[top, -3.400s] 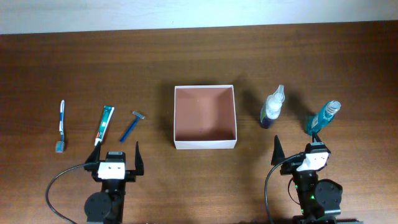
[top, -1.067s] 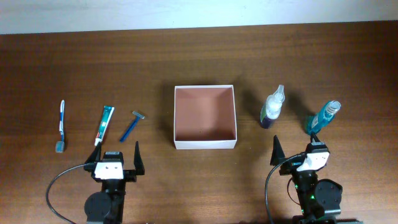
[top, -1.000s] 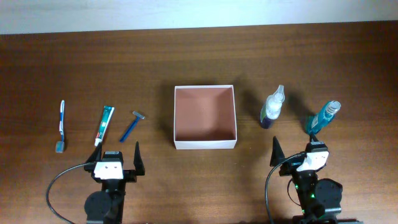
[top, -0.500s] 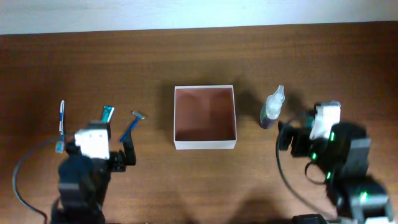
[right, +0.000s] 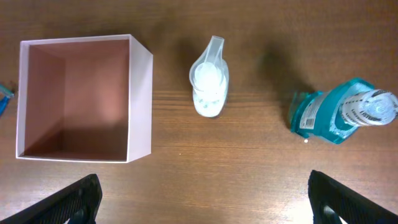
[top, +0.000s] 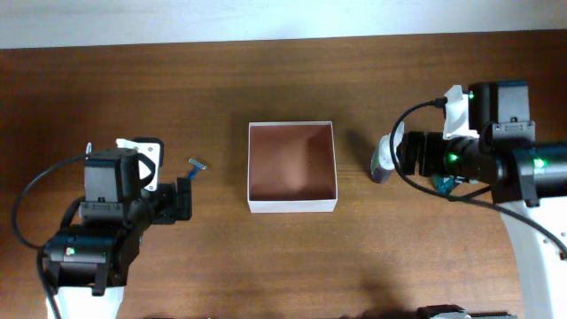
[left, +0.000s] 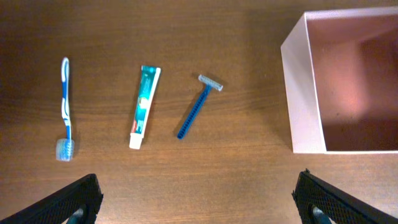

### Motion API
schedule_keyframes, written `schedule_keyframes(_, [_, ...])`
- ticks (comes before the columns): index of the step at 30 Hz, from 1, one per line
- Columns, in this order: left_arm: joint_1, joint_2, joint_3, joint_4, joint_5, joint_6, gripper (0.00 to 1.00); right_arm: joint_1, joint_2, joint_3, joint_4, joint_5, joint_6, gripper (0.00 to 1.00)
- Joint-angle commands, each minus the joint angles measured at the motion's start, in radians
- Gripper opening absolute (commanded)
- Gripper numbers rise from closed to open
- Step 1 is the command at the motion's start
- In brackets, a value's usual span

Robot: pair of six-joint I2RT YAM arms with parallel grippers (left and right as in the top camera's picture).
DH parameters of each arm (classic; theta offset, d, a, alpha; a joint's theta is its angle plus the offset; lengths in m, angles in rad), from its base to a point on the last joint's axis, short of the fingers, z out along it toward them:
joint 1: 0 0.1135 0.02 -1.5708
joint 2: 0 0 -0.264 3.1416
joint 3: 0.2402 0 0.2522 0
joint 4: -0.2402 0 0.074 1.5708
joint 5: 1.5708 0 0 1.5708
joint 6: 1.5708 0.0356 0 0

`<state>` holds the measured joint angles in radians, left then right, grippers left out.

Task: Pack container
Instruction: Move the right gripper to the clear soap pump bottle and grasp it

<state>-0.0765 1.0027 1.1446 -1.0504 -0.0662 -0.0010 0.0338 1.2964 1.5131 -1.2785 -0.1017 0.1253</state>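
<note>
Since rising from rest, left end effector [left: 199, 200], right end effector [right: 205, 200] hang released, empty; container [top: 292, 206] unmoved.

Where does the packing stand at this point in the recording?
Done: nothing, the container is empty. In hand: nothing, the left hand is open above the toothbrush, toothpaste and razor, and the right hand is open above the spray bottle and teal bottle. Left: all five items to pack.
</note>
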Motion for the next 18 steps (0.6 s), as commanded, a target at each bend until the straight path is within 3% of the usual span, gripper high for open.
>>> schedule_keyframes(1, [0.002,0.015,0.021,-0.007,0.017,-0.007,1.0,0.005,0.029,0.024,0.004,0.06,0.069,0.99])
schedule_keyframes(18, [0.002,0.05,0.021,-0.01,0.018,-0.007,1.0,0.072,0.381,0.024,0.159,0.081,0.093,0.99])
